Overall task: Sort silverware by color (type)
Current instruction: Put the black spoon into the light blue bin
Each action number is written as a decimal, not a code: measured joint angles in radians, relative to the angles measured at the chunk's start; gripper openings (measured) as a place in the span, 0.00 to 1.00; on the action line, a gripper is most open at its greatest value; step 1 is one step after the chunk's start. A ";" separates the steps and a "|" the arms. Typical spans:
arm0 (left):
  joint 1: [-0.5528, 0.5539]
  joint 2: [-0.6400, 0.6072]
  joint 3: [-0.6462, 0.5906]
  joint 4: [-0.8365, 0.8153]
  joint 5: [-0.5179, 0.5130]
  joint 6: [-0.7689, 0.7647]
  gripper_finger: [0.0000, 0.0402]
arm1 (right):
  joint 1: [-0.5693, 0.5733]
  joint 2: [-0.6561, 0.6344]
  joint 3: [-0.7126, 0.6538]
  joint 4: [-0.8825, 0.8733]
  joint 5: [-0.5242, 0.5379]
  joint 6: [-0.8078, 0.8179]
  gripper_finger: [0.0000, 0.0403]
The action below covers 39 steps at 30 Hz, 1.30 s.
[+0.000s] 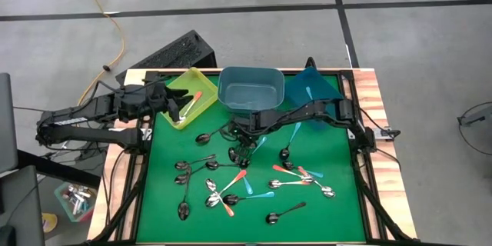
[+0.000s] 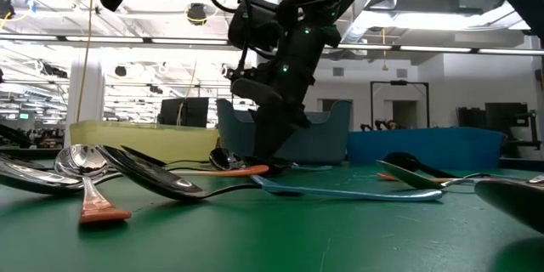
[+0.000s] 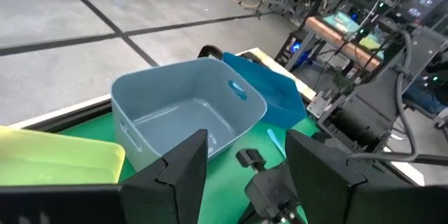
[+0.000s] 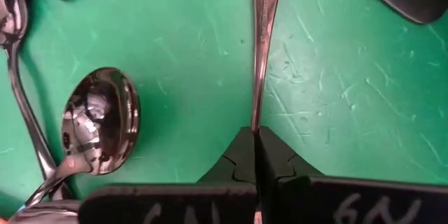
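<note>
The right pincer [image 1: 244, 147] is down low on the green bench [image 1: 330, 215], just in front of the gray bin [image 1: 248, 91]. Its two fingers are pressed tight on the thin handle of a dark metal spoon [image 4: 262, 35] — the handle runs straight out from between them, lying on the green. Another shiny spoon [image 4: 100, 122] lies close beside it. Many more spoons [image 1: 231, 192] lie scattered over the bench, some orange, some light blue. One orange spoon [image 1: 194, 99] rests in the yellow bin [image 1: 187, 84]. The left pincer [image 3: 238, 161] hangs above that yellow bin — its fingers are spread apart, with nothing in them.
</note>
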 joint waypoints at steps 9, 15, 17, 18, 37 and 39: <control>0.000 -0.011 0.000 0.093 -0.008 0.034 0.44 | -0.029 -0.141 0.000 -0.001 -0.021 -0.010 0.01; 0.000 -0.009 0.000 0.141 -0.011 0.049 0.44 | -0.067 -0.283 0.001 0.023 0.091 -0.046 0.01; 0.000 -0.009 0.000 0.144 -0.012 0.050 0.44 | -0.086 -0.318 0.001 0.054 0.139 -0.075 0.01; 0.000 -0.009 0.000 0.152 -0.018 0.050 0.44 | -0.098 -0.335 0.001 0.071 0.154 -0.093 0.01; 0.111 -0.008 0.000 0.253 -0.087 -0.011 0.44 | -0.438 -0.323 0.002 0.274 0.044 -0.432 0.01; 0.120 -0.008 0.000 0.263 -0.122 -0.013 0.44 | -0.455 -0.313 0.004 0.255 0.020 -0.456 0.01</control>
